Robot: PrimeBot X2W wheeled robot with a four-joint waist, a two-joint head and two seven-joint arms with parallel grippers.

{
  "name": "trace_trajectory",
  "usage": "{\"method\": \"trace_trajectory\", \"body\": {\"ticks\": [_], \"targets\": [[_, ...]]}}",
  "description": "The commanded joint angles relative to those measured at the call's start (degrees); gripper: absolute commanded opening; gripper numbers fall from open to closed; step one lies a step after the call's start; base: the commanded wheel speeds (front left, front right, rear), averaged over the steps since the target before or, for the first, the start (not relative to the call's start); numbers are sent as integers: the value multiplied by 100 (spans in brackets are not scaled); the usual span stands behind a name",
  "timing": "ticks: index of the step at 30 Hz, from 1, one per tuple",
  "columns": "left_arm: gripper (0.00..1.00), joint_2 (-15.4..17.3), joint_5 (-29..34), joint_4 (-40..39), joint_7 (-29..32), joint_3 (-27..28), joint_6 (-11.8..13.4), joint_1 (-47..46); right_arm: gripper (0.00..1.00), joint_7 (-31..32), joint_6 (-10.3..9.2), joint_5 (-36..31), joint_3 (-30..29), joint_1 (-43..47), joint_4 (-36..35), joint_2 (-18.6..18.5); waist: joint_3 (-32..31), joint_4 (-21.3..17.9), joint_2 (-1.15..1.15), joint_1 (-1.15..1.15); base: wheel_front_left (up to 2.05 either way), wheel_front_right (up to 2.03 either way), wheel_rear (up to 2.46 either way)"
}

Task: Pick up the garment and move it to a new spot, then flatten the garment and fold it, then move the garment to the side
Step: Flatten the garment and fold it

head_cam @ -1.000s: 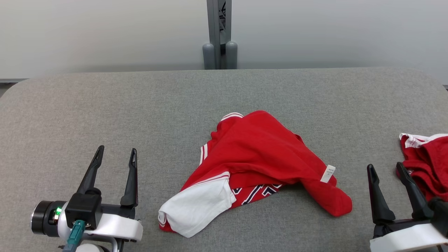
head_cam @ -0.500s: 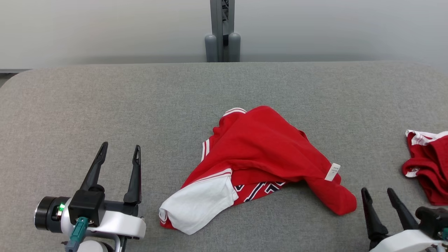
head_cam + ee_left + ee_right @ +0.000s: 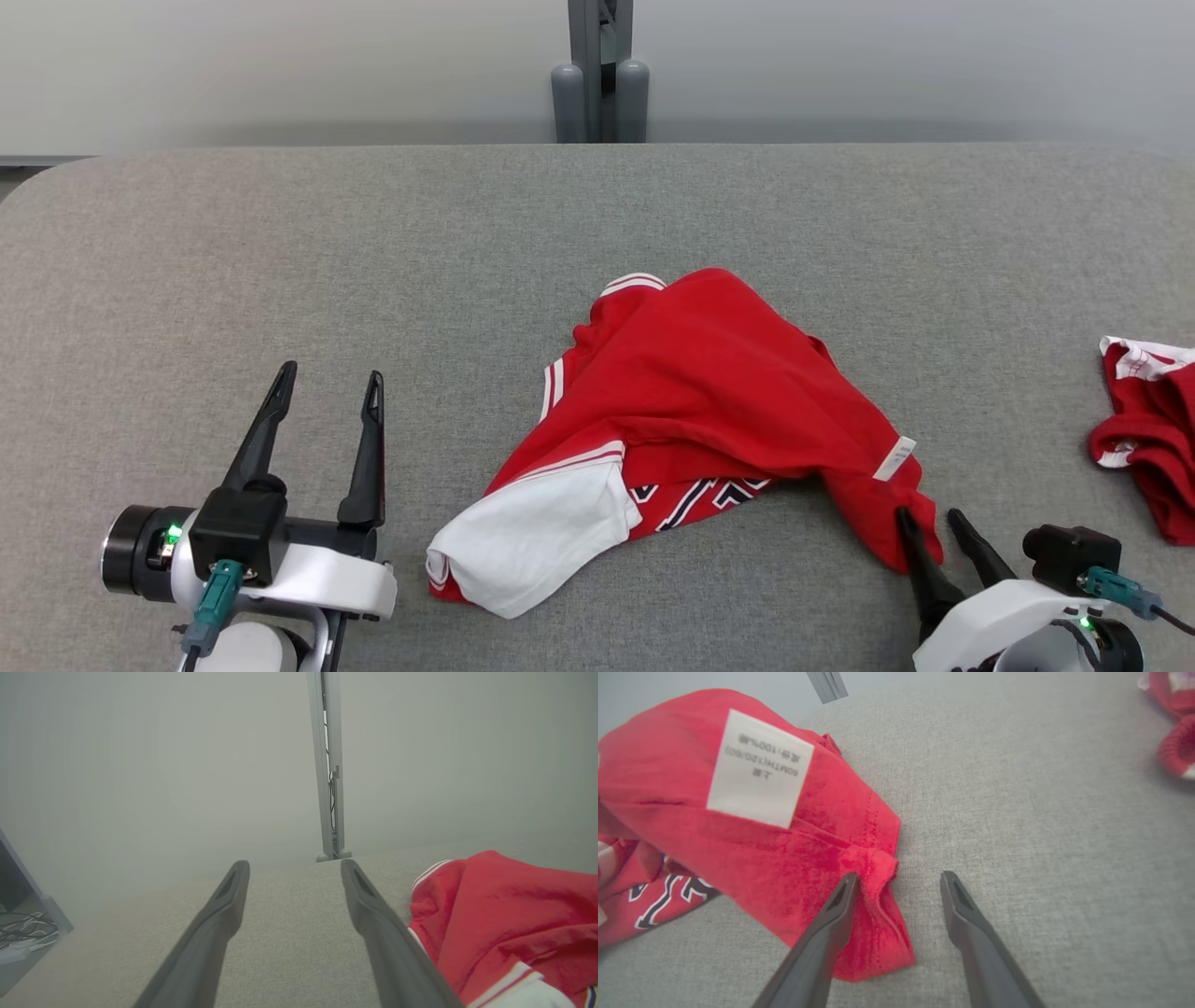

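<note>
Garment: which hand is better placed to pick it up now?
Right. The right hand is open with one finger at the garment's near corner, below the white label. The left hand, open too, stands apart from the cloth.

You have a grey fabric-covered table (image 3: pixel 280 233) with rounded far corners. Near its middle lies a crumpled red jersey (image 3: pixel 709 392), its white sleeve (image 3: pixel 532 532) toward the near edge and a white label (image 3: pixel 894 457) on its right side. A second red garment (image 3: pixel 1148 448) lies bunched at the right edge, well apart.
</note>
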Motion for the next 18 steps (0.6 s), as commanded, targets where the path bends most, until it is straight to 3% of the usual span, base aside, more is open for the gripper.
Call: {"method": "trace_trajectory", "body": {"ticks": [1,2,9,14,18], "targets": [[100,22,-24,22,-37,-7,-25,-85,18,-100,5,52,46,-109,93,-103,13,30,0,0,0,0,0],[100,20,-23,28,-40,-17,-32,-113,0,-168,5,107,122,-172,152,-120,23,47,0,0,0,0,0],[100,36,-41,3,-48,16,10,-138,0,-827,5,-74,261,-568,-159,-439,122,42,0,0,0,0,0],[100,47,-44,-33,-58,39,20,-192,0,-951,5,-914,286,-952,-1292,-673,229,-74,0,0,0,0,0],[100,21,-11,-19,-65,-27,-36,-309,0,-942,4,-1588,861,-734,-2267,-1058,316,-81,0,0,0,0,0]]}}
